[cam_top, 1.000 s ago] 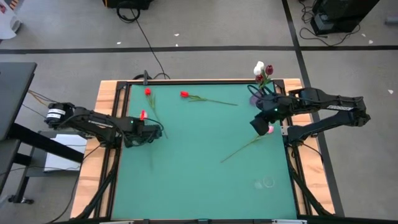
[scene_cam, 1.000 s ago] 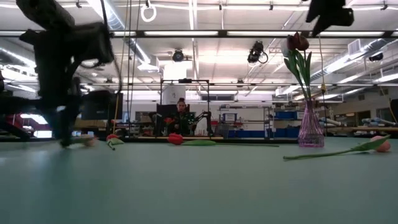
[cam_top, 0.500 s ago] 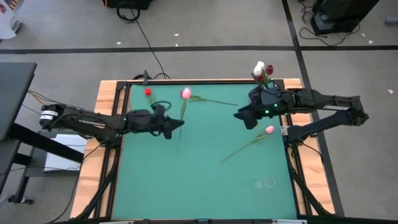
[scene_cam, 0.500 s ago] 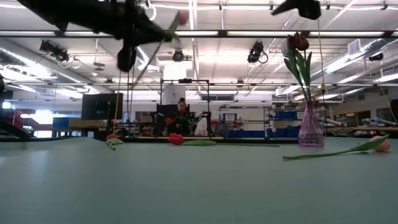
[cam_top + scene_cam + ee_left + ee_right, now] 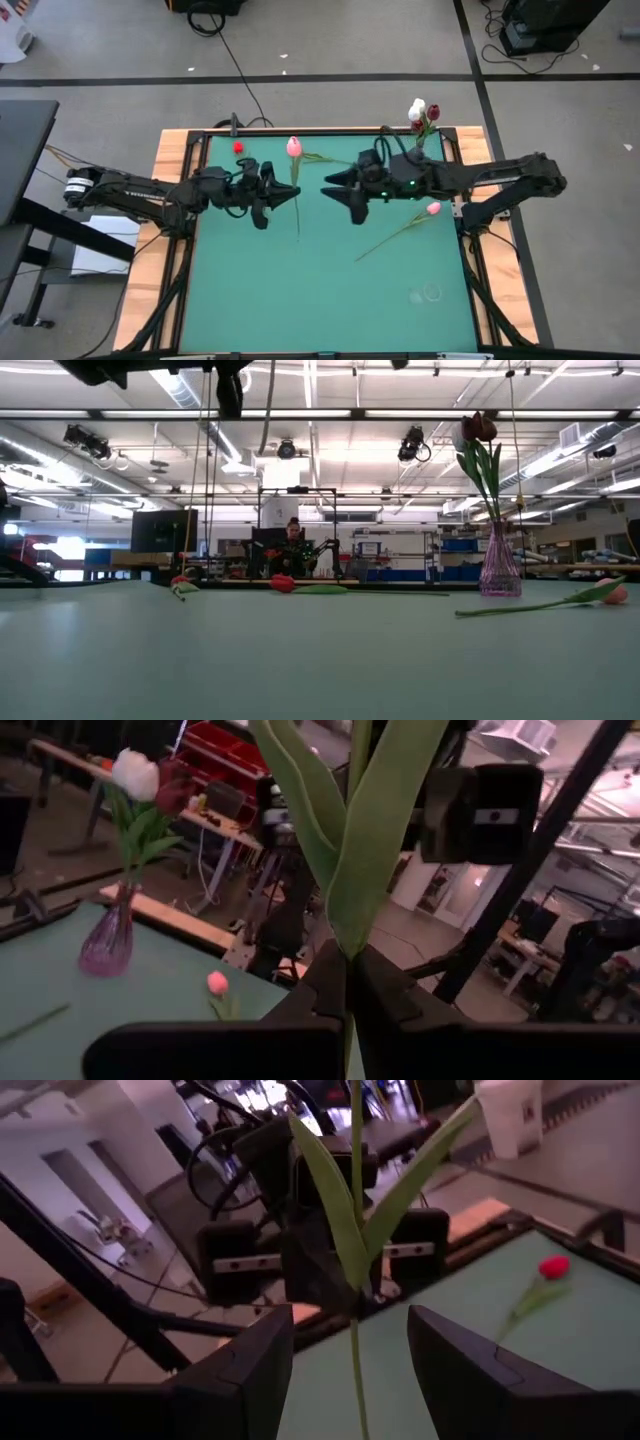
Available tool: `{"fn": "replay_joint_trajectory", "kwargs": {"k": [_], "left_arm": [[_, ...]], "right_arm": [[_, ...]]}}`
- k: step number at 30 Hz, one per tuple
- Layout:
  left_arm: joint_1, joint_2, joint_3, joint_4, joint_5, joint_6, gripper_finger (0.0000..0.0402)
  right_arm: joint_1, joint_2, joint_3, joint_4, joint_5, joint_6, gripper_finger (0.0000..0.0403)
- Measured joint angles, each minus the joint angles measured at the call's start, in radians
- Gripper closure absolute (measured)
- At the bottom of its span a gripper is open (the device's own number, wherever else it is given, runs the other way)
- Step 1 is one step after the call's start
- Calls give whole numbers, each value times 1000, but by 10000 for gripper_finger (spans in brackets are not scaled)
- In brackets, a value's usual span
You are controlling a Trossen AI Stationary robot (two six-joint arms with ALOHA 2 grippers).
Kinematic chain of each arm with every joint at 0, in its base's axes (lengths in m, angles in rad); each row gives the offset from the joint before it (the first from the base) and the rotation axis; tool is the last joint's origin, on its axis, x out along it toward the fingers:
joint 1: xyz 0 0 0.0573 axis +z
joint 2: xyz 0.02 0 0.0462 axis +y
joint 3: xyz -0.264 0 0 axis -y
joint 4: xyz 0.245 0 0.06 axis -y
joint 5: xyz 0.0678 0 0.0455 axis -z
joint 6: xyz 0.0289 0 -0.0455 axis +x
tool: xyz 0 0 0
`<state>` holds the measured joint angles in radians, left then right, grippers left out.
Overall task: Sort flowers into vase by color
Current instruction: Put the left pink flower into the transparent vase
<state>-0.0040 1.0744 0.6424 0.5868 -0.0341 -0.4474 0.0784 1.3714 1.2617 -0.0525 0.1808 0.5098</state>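
Above a green-topped table [image 5: 300,290], the left gripper [image 5: 278,197] has its dark fingers pinched tight on the thin stem of a pink tulip [image 5: 294,148], holding it in mid-air, bud toward the table's far edge and stem trailing toward the near side, apparently so that the other arm can take it. The stem looks wiry and stiff, flanked by broad, smooth green leaves that fill the left wrist view. Facing it from just beside, the right gripper [image 5: 340,190] has its blunt black fingers half open, still short of the same stem, and grips nothing; a handover seems to be in preparation. Farther right, a second pink tulip [image 5: 433,208] lies flat on the matte surface, stem slanting toward the table's middle. At the far right corner a ribbed, translucent purple vase [image 5: 499,572] already holds a white and a dark red bloom upright.
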Motion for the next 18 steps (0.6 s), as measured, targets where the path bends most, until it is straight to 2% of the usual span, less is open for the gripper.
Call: {"fn": "replay_joint_trajectory", "kwargs": {"k": [4, 10, 18], "left_arm": [[0, 14, 25, 4, 66, 51, 392], [0, 99, 95, 2, 271, 77, 392], [2, 143, 135, 7, 275, 121, 392]], "right_arm": [[0, 59, 0, 95, -38, -42, 198], [7, 117, 0, 235, -108, -97, 198], [13, 114, 0, 214, -141, -102, 208]]}}
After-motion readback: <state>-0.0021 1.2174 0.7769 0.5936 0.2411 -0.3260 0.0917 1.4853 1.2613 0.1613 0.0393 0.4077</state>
